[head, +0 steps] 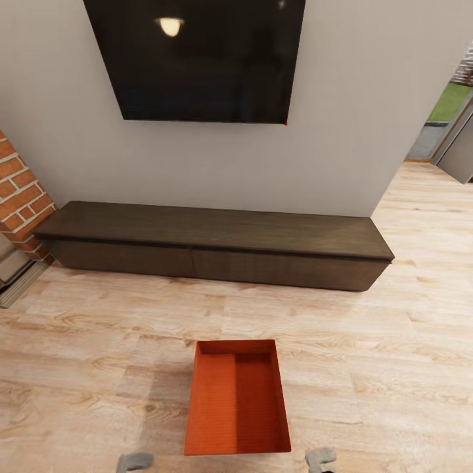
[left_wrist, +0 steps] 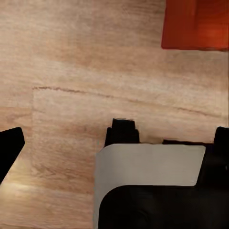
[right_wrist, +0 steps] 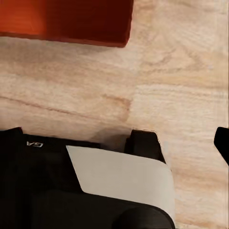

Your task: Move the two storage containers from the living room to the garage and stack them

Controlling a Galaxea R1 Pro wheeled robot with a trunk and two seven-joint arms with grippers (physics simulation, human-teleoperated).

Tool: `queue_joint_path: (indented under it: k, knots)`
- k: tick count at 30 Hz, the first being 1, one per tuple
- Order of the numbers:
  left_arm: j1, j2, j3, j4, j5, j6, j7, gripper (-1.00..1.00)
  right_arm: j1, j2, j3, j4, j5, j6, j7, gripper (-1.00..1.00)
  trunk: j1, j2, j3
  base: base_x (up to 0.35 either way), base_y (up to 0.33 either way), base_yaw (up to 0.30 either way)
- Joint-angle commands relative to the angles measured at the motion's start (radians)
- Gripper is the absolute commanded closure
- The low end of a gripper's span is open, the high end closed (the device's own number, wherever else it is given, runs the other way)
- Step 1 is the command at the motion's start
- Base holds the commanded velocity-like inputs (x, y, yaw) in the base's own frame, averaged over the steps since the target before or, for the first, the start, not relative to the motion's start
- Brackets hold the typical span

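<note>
Hanging low over a light wood plank floor (head: pixel 98 328), the robot's two arms frame a single orange-red rectangular storage container (head: pixel 236 397). The left fingers (left_wrist: pixel 12 150) show in the left wrist view as two black tips at opposite frame edges with bare planks beside them; nothing is between them that can be seen, and they stand wide apart. The right fingers (right_wrist: pixel 222 143) likewise show as two dark tips at opposite edges of the right wrist view, holding nothing visible, their spread also wide. In both wrist views the robot's black and pale grey base (right_wrist: pixel 119 181) sits close below the arms.

In the head view, grey ends of the left arm (head: pixel 135 461) and right arm (head: pixel 320 459) peek in at the bottom edge, one on each side of the container, near it but apart from it. The container sits upright on the planks, open top up, empty, its long side running away from the robot.

Beyond it, well apart, a long low dark brown wooden cabinet (head: pixel 217 243) stands against a pale grey wall (head: pixel 368 131). A black flat television (head: pixel 197 59) is mounted above it. A red brick column (head: pixel 20 190) is at far left, and a doorway (head: pixel 447 125) opens at far right.
</note>
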Motion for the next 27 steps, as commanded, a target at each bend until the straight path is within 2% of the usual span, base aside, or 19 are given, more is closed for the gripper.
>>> queue_joint_path:
  k: [1,4,5,6,7,8,11,13,17,20,24,27]
  knots:
    - [-0.046,-0.001,0.001,-0.001,0.018,0.025,0.002,-1.0,-0.031,-0.001,0.008,-0.004,-0.009,0.014,-0.008,-1.0,0.0,0.0,-0.001,0.0,0.0,0.0]
    - [-0.11,-0.001,0.001,0.002,0.033,0.058,0.002,-1.0,-0.076,0.002,0.008,-0.005,-0.01,0.022,-0.009,-1.0,0.0,0.0,-0.001,0.0,0.0,0.0]
    - [-0.168,-0.002,0.001,0.003,0.04,0.084,0.002,-1.0,-0.127,0.005,0.007,-0.006,-0.011,0.025,-0.022,-1.0,0.0,0.0,-0.001,0.0,0.0,0.0]
    - [-0.183,-0.003,0.001,0.004,0.041,0.088,0.002,-1.0,-0.145,0.006,0.007,-0.006,-0.012,0.028,-0.035,-1.0,0.0,0.0,-0.001,0.0,0.0,0.0]
    - [-0.198,-0.003,0.001,0.004,0.042,0.091,0.002,-1.0,-0.164,0.007,0.006,-0.006,-0.012,0.03,-0.052,-1.0,0.0,0.0,-0.001,0.0,0.0,0.0]
    - [-0.233,-0.006,0.001,0.006,0.043,0.095,0.002,-1.0,-0.206,0.01,0.006,-0.006,-0.013,0.035,-0.102,-1.0,0.0,0.0,-0.001,0.0,0.0,0.0]
    - [-0.293,-0.011,0.001,0.025,0.045,0.097,0.002,-1.0,-0.264,0.031,0.006,-0.002,-0.013,0.042,-0.15,-1.0,0.0,0.0,-0.001,0.0,0.0,0.0]
    - [-0.356,-0.022,0.002,0.063,0.046,0.096,0.002,-1.0,-0.306,0.047,0.006,0.007,-0.014,0.046,-0.166,-1.0,0.0,0.0,-0.001,0.0,0.0,0.0]
    - [-0.422,-0.041,0.001,0.115,0.044,0.09,0.001,-1.0,-0.344,0.058,0.005,0.013,-0.016,0.042,-0.174,-1.0,0.0,0.0,-0.001,0.0,0.0,0.0]
    - [-0.44,-0.048,0.001,0.131,0.043,0.085,0.001,-1.0,-0.358,0.073,0.004,0.021,-0.017,0.037,-0.186,-1.0,0.0,0.0,-0.001,0.0,0.0,0.0]
    - [-0.463,-0.073,0.0,0.15,0.04,0.083,0.004,-1.0,-0.365,0.105,0.003,0.053,-0.017,0.019,-0.242,-1.0,0.0,0.0,-0.001,0.0,0.0,0.0]
    - [-0.485,-0.092,-0.001,0.178,0.037,0.079,0.035,-1.0,-0.369,0.131,0.003,0.093,-0.017,-0.039,-0.303,-1.0,0.0,0.0,-0.001,0.0,0.0,0.0]
